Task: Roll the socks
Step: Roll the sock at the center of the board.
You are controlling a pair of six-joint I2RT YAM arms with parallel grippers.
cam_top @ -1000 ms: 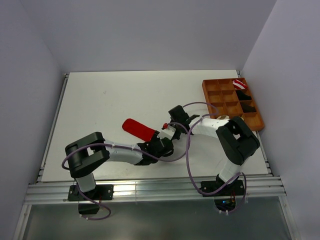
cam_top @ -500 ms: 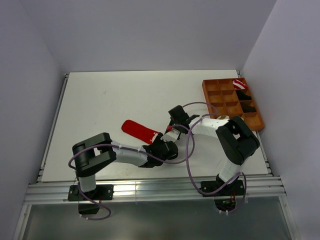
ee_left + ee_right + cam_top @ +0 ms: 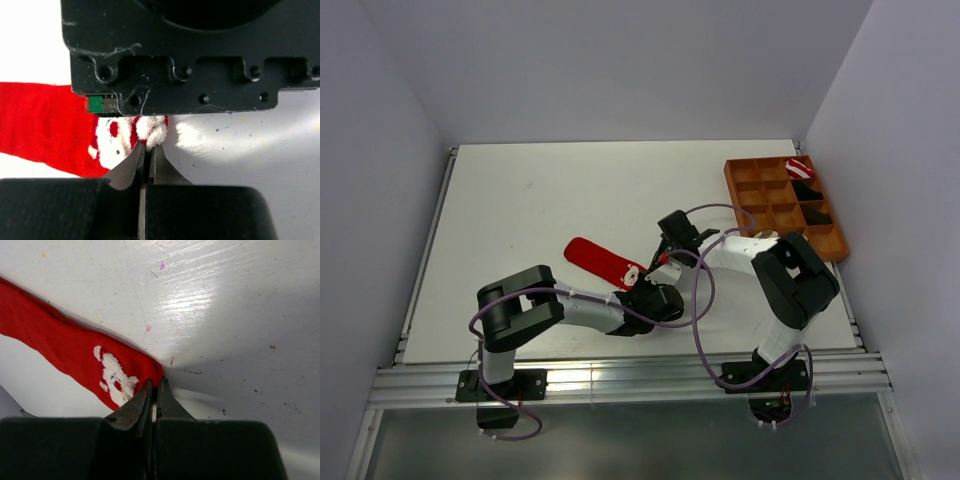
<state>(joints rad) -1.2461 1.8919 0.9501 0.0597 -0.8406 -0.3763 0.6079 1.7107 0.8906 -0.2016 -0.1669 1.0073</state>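
Red sock is looking limp and soft; I'm pinching its white-marked end with left gripper and right gripper.

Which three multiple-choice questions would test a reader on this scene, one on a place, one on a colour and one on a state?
1. Where on the table is the orange tray?
A. far right
B. near left
C. centre

2. What colour is the sock on the table?
A. blue
B. red with a white mark
C. green

3. How are the left gripper and the right gripper?
A. both wide open
B. one open, one shut
C. both shut on the sock

Answers:
1 A: the top view shows the tray by the right wall, toward the back.
2 B: both wrist views show red fabric with a white mark.
3 C: each wrist view shows the gripper closed on the sock's end.
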